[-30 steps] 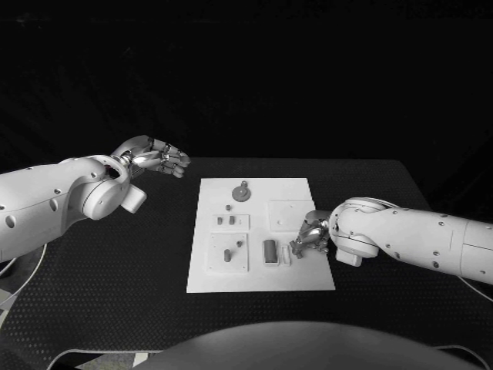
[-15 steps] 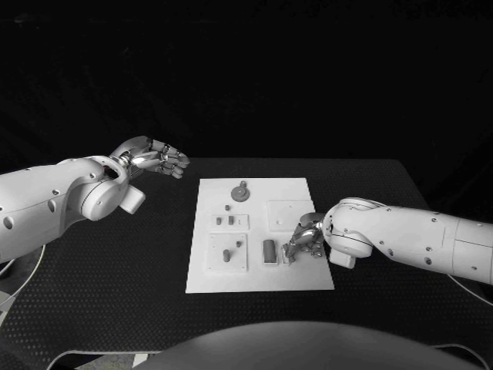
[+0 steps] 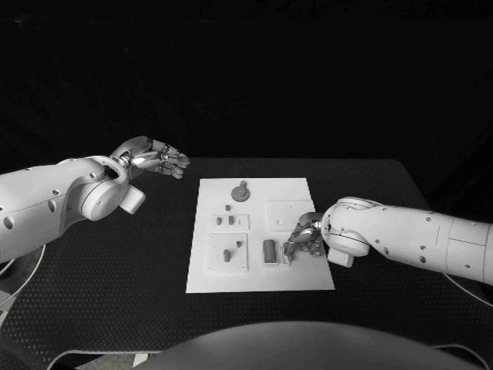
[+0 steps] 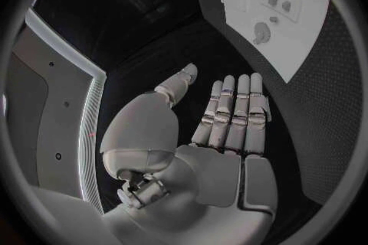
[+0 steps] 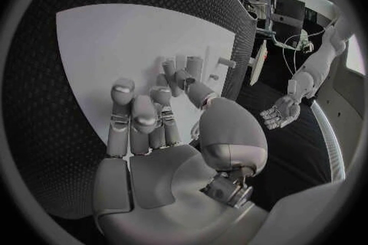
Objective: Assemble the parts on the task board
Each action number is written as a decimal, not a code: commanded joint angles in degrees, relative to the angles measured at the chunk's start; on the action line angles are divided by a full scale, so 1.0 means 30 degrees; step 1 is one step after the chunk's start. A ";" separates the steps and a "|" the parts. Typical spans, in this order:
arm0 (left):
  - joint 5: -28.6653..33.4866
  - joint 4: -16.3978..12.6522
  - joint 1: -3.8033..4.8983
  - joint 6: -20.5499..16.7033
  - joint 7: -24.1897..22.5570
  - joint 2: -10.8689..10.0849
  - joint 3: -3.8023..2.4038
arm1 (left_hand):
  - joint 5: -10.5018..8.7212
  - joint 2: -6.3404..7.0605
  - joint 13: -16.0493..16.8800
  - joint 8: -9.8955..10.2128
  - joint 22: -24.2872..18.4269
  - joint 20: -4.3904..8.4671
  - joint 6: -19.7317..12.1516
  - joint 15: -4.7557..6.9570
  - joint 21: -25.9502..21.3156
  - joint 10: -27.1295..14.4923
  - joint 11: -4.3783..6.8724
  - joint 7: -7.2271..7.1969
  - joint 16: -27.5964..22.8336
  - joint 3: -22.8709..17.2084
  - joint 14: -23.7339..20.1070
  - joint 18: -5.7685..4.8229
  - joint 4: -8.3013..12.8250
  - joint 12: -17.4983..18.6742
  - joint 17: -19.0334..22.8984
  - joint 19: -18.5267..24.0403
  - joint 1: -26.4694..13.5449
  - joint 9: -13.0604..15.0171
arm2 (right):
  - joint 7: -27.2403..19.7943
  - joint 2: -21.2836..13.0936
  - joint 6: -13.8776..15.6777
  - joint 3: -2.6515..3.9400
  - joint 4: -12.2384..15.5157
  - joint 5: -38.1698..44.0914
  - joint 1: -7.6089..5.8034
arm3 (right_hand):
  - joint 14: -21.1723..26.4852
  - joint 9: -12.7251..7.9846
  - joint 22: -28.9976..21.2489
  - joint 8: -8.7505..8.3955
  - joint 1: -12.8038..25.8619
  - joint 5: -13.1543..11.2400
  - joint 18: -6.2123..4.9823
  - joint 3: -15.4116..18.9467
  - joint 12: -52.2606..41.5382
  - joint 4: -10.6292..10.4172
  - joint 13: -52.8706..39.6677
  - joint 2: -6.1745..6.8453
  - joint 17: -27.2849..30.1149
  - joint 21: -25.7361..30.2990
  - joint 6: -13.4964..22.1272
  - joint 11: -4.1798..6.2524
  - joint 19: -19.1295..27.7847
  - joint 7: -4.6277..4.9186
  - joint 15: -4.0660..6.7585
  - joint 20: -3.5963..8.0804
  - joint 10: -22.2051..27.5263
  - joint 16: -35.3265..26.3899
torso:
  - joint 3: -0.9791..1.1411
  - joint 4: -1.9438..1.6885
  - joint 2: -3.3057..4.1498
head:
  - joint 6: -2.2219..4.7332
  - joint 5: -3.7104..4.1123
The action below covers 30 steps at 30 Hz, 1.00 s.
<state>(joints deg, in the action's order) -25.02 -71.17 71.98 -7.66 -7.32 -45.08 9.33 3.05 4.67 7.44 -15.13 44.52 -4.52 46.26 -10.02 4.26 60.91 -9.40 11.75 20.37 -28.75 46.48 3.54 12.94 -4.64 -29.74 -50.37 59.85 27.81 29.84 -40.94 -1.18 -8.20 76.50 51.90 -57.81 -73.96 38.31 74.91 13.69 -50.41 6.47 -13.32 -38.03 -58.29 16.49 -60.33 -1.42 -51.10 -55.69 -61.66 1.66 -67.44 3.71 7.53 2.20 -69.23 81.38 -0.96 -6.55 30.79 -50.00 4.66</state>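
Only real change: the right hand [image 3: 306, 237] has crept a bit further in over the task board [image 3: 261, 274], so its fingertips [image 3: 292, 251] now sit right beside the upright grey part [image 3: 269, 250], closer than a second ago. The right arm [image 3: 407, 239] slid inward along with it.

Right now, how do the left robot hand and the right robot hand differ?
The left robot hand hangs off the task board, above the black table, fingers straight and holding nothing. The right robot hand is down on the board's right side, fingers curled among the parts. Both are silver.
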 commanded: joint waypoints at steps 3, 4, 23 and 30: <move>0.0067 -0.0039 0.0016 0.0251 -0.0092 0.0017 -0.0013 | 0.0071 0.0021 -0.0027 -0.0085 -0.0032 0.0060 -0.0184 -0.0018 0.0028 0.0130 -0.0043 -0.0012 -0.0104 -0.0030 0.0096 0.0367 -0.0134 0.0067 -0.0034 -0.0009 -0.0117 -0.0019 | 0.0026 0.0071 -0.0697 -0.0035 -0.0167 -0.0011 0.0056 | -0.0033 0.0149 0.0140 0.0216 0.0540 0.0023 -0.0561 -0.0108 -0.0083 -0.0033 0.0009 -0.0024 0.0045 -0.0047 -0.0292 0.0176 -0.0101 0.0136 0.0125 -0.0066 -0.0202 -0.0015 | -0.0021 0.0007 -0.0009 | 0.0001 0.0006; 0.0067 -0.0039 0.0016 0.0260 -0.0096 0.0021 -0.0013 | 0.0071 0.0021 -0.0027 -0.0086 -0.0032 0.0060 -0.0184 -0.0018 0.0027 0.0130 -0.0043 -0.0012 -0.0104 -0.0030 0.0096 0.0367 -0.0135 0.0067 -0.0034 -0.0008 -0.0117 -0.0019 | 0.0030 0.0073 -0.0754 -0.0040 -0.0158 -0.0011 0.0061 | -0.0033 0.0147 0.0140 0.0214 0.0542 0.0025 -0.0561 -0.0119 -0.0082 -0.0015 0.0009 -0.0019 0.0046 -0.0047 -0.0289 0.0178 -0.0099 0.0135 0.0126 -0.0062 -0.0200 -0.0015 | -0.0025 0.0005 -0.0010 | 0.0001 -0.0004; 0.0066 0.0030 0.0015 0.0284 -0.0111 0.0085 -0.0013 | 0.0072 0.0016 -0.0033 -0.0089 -0.0034 0.0060 -0.0193 -0.0017 0.0027 0.0126 -0.0044 -0.0011 -0.0115 -0.0031 0.0100 0.0367 -0.0152 0.0070 -0.0048 -0.0008 -0.0119 -0.0025 | -0.0238 0.0108 -0.0540 -0.0108 -0.0077 0.0088 0.0134 | -0.0033 0.0070 0.0092 0.0168 0.1357 0.0013 -0.0561 -0.0117 -0.0051 -0.0187 0.0014 0.0489 0.0098 -0.0008 -0.0293 0.0159 -0.0124 0.0154 0.0118 -0.0054 -0.0166 -0.0049 | -0.0010 0.0008 -0.0007 | 0.0001 -0.0028; 0.0066 0.0036 0.0013 0.0300 -0.0103 0.0080 -0.0013 | 0.0071 0.0017 -0.0036 -0.0091 -0.0034 0.0061 -0.0196 -0.0017 0.0027 0.0124 -0.0045 -0.0010 -0.0120 -0.0031 0.0100 0.0368 -0.0154 0.0072 -0.0053 -0.0006 -0.0117 -0.0028 | -0.0428 0.0142 -0.0001 -0.0108 -0.0083 0.0192 0.0142 | -0.0056 0.0051 0.0068 0.0174 0.1631 0.0015 -0.0561 -0.0161 -0.0058 -0.0366 0.0013 0.0668 0.0107 -0.0004 -0.0330 0.0173 -0.0177 0.0141 0.0130 -0.0030 -0.0186 -0.0040 | -0.0003 0.0013 0.0000 | 0.0001 -0.0063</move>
<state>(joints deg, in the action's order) -25.02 -71.01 71.98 -7.47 -7.29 -44.96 9.33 3.05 4.67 7.40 -15.13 44.46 -4.52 46.11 -10.02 4.26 60.91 -9.40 11.60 20.38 -28.92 46.48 4.04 12.78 -4.64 -29.84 -50.37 59.85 27.82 29.53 -40.61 -2.17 -8.51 76.19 52.02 -57.44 -74.07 38.55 74.91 14.31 -45.93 6.57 -13.35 -38.52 -58.29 15.62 -60.32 0.63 -50.84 -55.69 -62.03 2.06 -67.55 4.06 7.40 2.11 -69.63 81.38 -0.99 -6.51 30.78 -50.00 4.44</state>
